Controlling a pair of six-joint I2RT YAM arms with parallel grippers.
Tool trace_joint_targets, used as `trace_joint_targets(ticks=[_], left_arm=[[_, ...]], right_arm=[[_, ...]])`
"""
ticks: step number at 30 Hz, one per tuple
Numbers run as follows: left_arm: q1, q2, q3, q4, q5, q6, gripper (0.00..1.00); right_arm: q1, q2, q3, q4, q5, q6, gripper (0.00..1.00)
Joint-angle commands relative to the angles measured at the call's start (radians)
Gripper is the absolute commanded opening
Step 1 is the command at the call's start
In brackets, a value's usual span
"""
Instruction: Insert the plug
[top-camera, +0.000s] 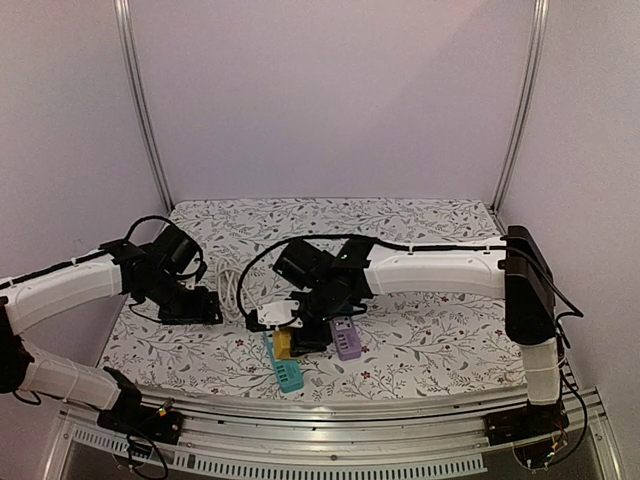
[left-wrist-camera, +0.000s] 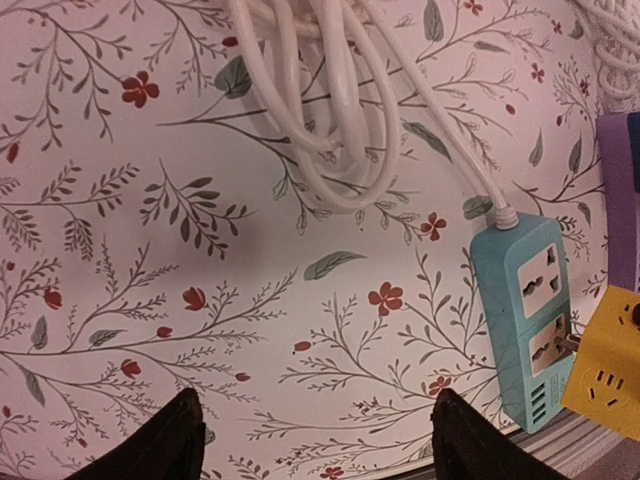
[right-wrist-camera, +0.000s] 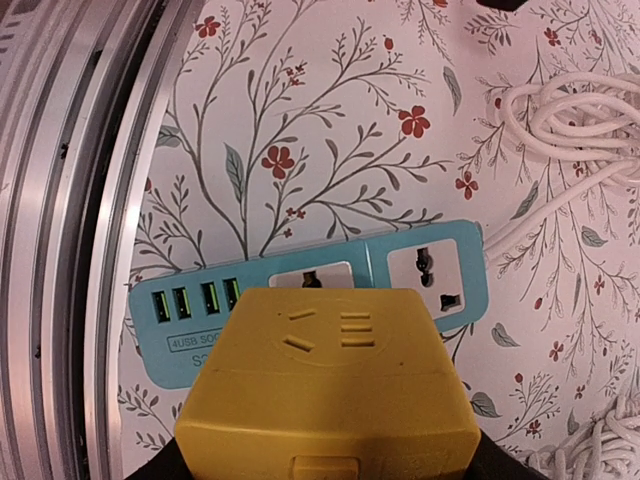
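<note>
Right jaws pinch the yellow plug, poised over a socket of the teal power strip lying on the bench. Left jaws spread, empty, not bracing the strip. Risk: slight misalignment would jam the plug and shove the unheld strip sideways.

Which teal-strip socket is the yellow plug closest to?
The socket beside the USB ports, partly hidden behind the yellow plug; the cable-end socket is fully exposed.

A boxy yellow plug hangs just over a teal power strip lying flat on the counter, one prong meeting its USB-end socket
</note>
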Motion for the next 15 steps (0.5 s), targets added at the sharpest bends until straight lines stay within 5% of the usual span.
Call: trace_joint_targets(ticks=[1, 10, 15], left_arm=[[0.008, 0.071, -0.047, 0.173, 0.125, -0.046, 0.75], [-0.065, 0.354, -0.008, 0.340, 0.221, -0.076, 0.47], [-0.135, 0.459, 0.070, 0.355, 0.225, -0.087, 0.42]], right_arm=[[0.008, 0.031, 0.002, -0.077, -0.028, 0.012, 0.00], [0.023, 0.017, 0.009, -0.076, -0.048, 0.048, 0.00], [0.024, -0.034, -0.045, -0.077, -0.042, 0.051, 0.00]])
